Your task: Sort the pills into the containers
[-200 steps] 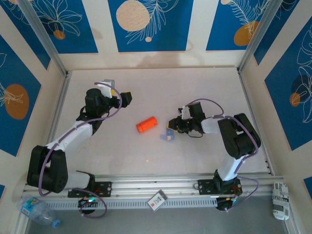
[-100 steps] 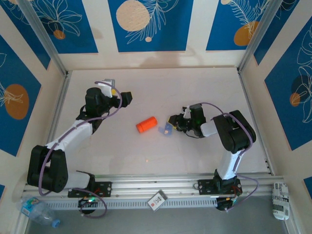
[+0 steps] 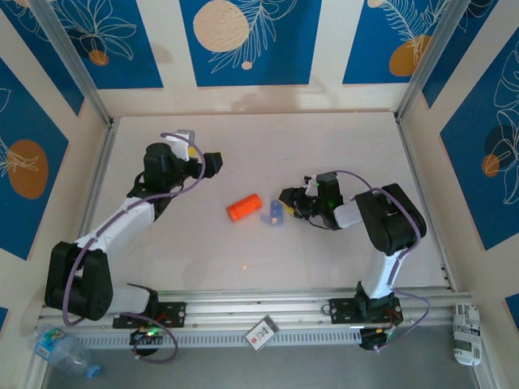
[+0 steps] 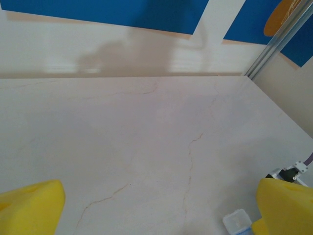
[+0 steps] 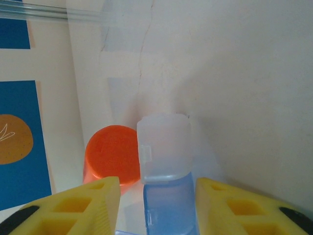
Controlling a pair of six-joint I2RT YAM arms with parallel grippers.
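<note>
While the containers [image 5: 164,147] lie beside the orange bottle [image 5: 111,154] | right gripper [image 5: 157,190] stands parted around them | left gripper [image 4: 161,201] spreads wide

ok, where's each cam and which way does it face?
Top external: above, behind the bases, looking down on the table; left arm, right arm show.
Left wrist: looks across the table to the back wall; left gripper fingers at bottom corners.
Right wrist: looks between right gripper fingers at the containers and orange bottle.
Shared: top external also shows both.
</note>
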